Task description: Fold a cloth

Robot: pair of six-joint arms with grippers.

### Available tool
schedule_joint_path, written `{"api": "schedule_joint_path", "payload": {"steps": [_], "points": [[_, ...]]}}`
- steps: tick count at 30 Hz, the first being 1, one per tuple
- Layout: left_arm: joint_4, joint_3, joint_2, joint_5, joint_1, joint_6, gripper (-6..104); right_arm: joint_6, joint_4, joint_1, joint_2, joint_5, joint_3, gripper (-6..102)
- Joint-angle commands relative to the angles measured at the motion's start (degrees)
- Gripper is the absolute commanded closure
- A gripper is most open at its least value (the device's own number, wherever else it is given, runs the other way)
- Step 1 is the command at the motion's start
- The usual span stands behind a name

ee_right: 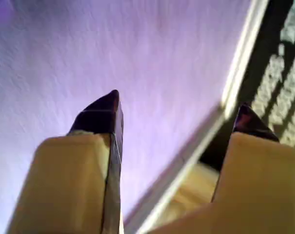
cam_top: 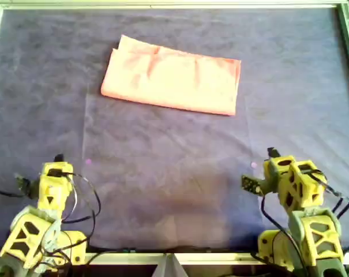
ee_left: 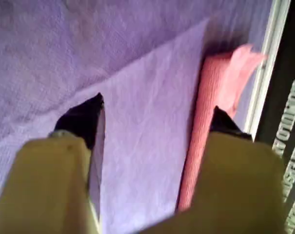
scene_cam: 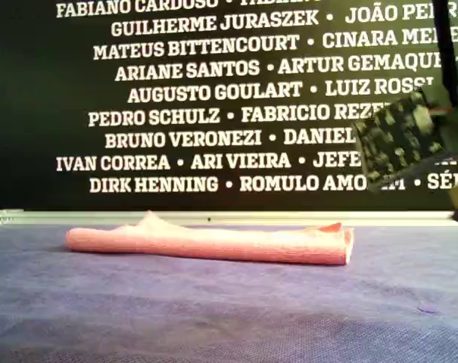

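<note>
The salmon-pink cloth (cam_top: 171, 78) lies doubled into a long rectangle on the far half of the table. In the overhead view one corner flap sticks out at its upper left. From the exterior view the cloth (scene_cam: 213, 243) is a low flat roll. My left gripper (cam_top: 57, 164) rests at the overhead view's lower left, well short of the cloth. In the left wrist view it (ee_left: 158, 109) is open, with the cloth (ee_left: 206, 122) beyond its fingertips. My right gripper (cam_top: 275, 158) sits at the overhead view's lower right. The right wrist view shows it (ee_right: 179, 105) open over bare covering.
A purple-grey covering (cam_top: 162, 190) spans the table, with a paler rectangular patch in the middle. A pale rail (cam_top: 174, 4) frames the far edge. Behind it hangs a black banner (scene_cam: 213, 91) with white names. A green circuit board (scene_cam: 399, 140) on an arm shows at the exterior view's right.
</note>
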Motion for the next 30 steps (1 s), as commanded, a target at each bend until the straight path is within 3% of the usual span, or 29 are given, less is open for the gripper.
{"api": "schedule_joint_path", "payload": {"steps": [1,5,10,12,17,22,27,30], "points": [[-1.76,-2.11,0.62,1.41,-0.18,-0.18,21,0.35,-3.25,-0.35,0.79,-2.02,-2.37,4],[-1.76,-4.57,0.44,1.67,-0.18,0.26,22,0.00,-3.16,0.18,-1.67,-2.81,-7.29,5],[-1.67,-10.28,-2.72,1.67,-0.18,6.24,22,0.44,-3.16,0.18,-20.48,-2.90,-20.65,10],[-1.76,-12.92,-6.15,1.67,-0.18,7.65,22,0.79,-3.16,0.26,-31.11,-2.90,-27.25,10],[-7.29,-19.69,-19.42,1.76,-0.18,7.29,22,1.05,-3.25,0.35,-50.98,-3.25,-42.19,10],[-16.79,-29.44,-42.36,1.76,-0.18,7.21,22,1.41,-3.08,0.70,-64.34,-10.46,-52.56,10],[-18.28,-45.88,-64.51,1.67,-0.18,7.47,20,7.91,-3.08,1.05,-75.06,-17.93,-59.77,10],[-18.19,-56.34,-75.23,1.67,-0.18,7.91,20,10.20,-3.08,1.58,-81.30,-19.60,-64.69,10]]}}
